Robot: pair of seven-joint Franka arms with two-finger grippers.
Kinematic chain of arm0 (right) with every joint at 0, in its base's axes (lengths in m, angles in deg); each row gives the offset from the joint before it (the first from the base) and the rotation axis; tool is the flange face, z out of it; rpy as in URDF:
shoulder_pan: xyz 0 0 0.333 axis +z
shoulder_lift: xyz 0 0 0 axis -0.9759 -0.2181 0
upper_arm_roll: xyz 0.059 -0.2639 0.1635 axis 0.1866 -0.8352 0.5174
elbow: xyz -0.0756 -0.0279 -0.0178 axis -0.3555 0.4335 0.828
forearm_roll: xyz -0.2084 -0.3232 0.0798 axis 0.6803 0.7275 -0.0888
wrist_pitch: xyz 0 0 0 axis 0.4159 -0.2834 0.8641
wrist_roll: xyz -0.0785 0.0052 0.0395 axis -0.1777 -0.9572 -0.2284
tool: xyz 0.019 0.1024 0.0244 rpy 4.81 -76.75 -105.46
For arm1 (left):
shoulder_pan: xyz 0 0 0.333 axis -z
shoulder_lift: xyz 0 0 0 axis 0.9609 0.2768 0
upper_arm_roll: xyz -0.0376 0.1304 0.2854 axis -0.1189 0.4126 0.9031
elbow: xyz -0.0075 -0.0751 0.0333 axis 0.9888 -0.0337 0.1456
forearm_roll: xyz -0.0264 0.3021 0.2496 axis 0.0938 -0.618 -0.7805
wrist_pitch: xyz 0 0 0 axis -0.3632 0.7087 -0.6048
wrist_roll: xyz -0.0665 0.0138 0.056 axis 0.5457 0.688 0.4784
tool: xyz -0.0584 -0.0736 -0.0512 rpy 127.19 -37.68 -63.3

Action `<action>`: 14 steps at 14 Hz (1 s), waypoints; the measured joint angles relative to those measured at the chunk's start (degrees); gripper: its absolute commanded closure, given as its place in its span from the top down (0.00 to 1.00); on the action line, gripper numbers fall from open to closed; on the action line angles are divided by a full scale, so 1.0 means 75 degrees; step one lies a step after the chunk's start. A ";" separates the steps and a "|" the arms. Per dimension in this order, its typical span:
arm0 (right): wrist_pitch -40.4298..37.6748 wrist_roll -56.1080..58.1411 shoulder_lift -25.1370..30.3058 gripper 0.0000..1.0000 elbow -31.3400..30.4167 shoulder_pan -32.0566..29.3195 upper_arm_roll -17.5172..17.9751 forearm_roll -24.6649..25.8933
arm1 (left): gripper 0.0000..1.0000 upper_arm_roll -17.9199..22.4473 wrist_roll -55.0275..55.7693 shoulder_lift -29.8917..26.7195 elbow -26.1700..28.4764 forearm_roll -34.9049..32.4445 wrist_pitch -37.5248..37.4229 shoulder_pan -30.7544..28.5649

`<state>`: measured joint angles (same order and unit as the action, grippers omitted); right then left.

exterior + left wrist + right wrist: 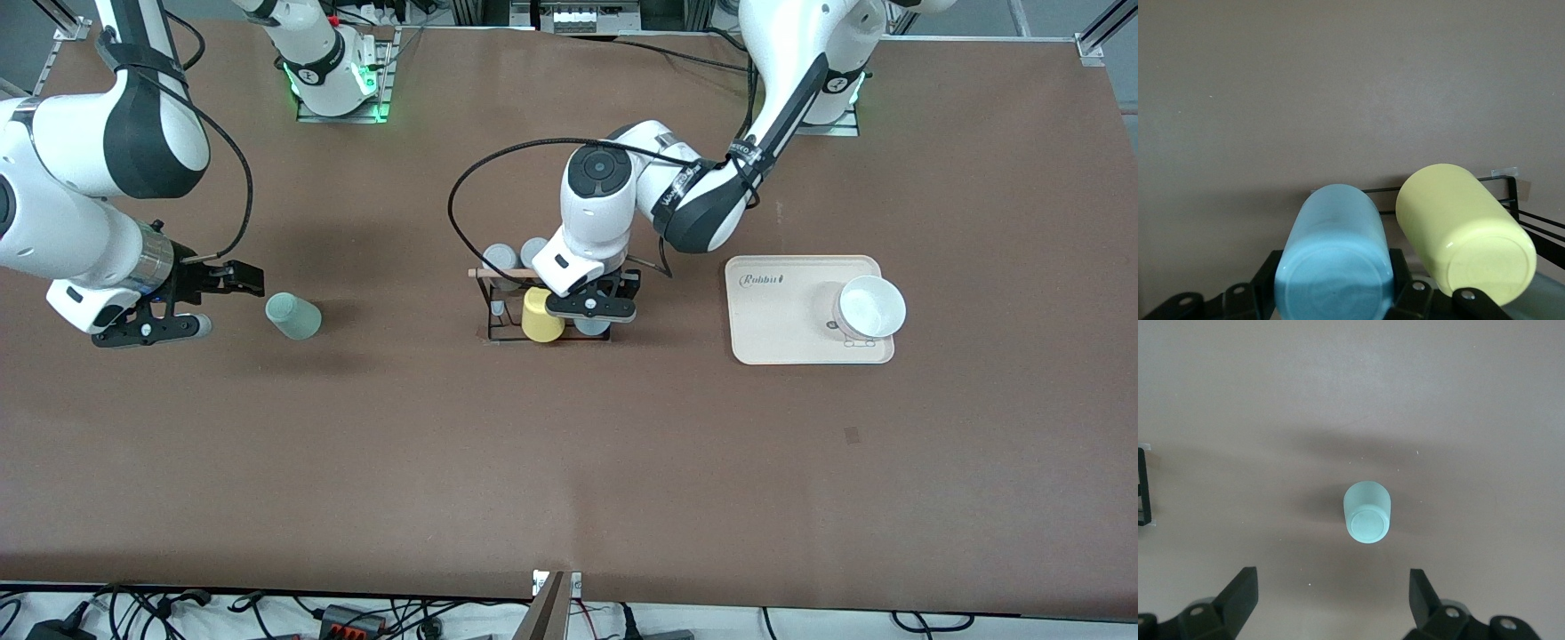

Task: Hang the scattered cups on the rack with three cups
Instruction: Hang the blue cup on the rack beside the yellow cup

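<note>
The left gripper [591,307] is clamped on the light blue cup [1333,257] at the rack [498,307], beside the yellow cup [541,316] already hanging there (two grey cups [516,256] sit on the rack's side away from the front camera). The right gripper [191,302] hangs with fingers spread near the mint green cup [1367,512], which lies on the table toward the right arm's end, so I judge one cup nearly hung and one left. The cream tray [773,329] reads "Rabbit" and holds a white bowl [871,307].

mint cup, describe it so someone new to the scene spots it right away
On the brown table, look toward the right arm's end, away from the rack. The mint cup lies alone by the open right gripper, the only cup not at the rack.
</note>
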<state>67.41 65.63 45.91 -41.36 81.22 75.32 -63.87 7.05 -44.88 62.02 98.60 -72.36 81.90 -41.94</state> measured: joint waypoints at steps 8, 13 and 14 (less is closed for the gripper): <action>0.0003 0.0000 -0.0096 1.00 -0.0002 0.0003 0.0000 0.0000 | 1.00 0.0002 0.0000 0.0121 0.0001 0.0000 0.0164 -0.0003; 0.0252 -0.0045 -0.0177 1.00 -0.0351 -0.0010 -0.0012 0.0000 | 1.00 0.0011 0.0000 0.0115 -0.0009 0.0000 0.0164 -0.0054; 0.0462 -0.0074 -0.0190 1.00 -0.0508 -0.0017 -0.0023 0.0000 | 1.00 0.0013 0.0000 0.0099 -0.0029 0.0000 0.0155 -0.0062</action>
<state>70.87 65.08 44.49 -45.16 81.09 75.15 -63.87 7.15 -44.88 62.76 98.39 -72.37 83.05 -42.41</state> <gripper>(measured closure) 0.000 0.000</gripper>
